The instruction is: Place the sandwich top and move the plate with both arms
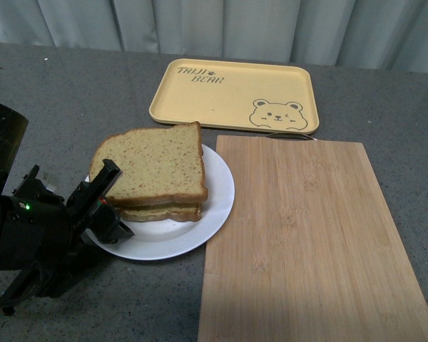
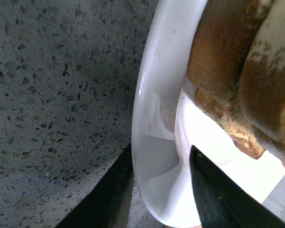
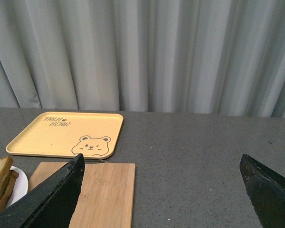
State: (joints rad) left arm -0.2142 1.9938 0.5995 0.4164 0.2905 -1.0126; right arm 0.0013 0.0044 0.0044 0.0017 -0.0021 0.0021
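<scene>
The sandwich top (image 1: pixel 158 162), a tan speckled bread slice, lies on a lower slice on the round white plate (image 1: pixel 214 206), left of centre in the front view. My left gripper (image 1: pixel 105 203) is closing on the plate's near left rim; in the left wrist view its black fingers (image 2: pixel 218 194) straddle the white rim (image 2: pixel 156 142), with the bread crust (image 2: pixel 228 61) just beyond. My right gripper (image 3: pixel 161 190) is open and empty, held above the table and out of the front view. Its wrist view shows the sandwich (image 3: pixel 0 183) far off to one side.
A bamboo cutting board (image 1: pixel 310 242) lies right of the plate, its edge touching or nearly touching the plate's rim. A yellow bear tray (image 1: pixel 228 92) lies behind, by grey curtains (image 3: pixel 147 52). The table is dark speckled stone (image 1: pixel 50 92).
</scene>
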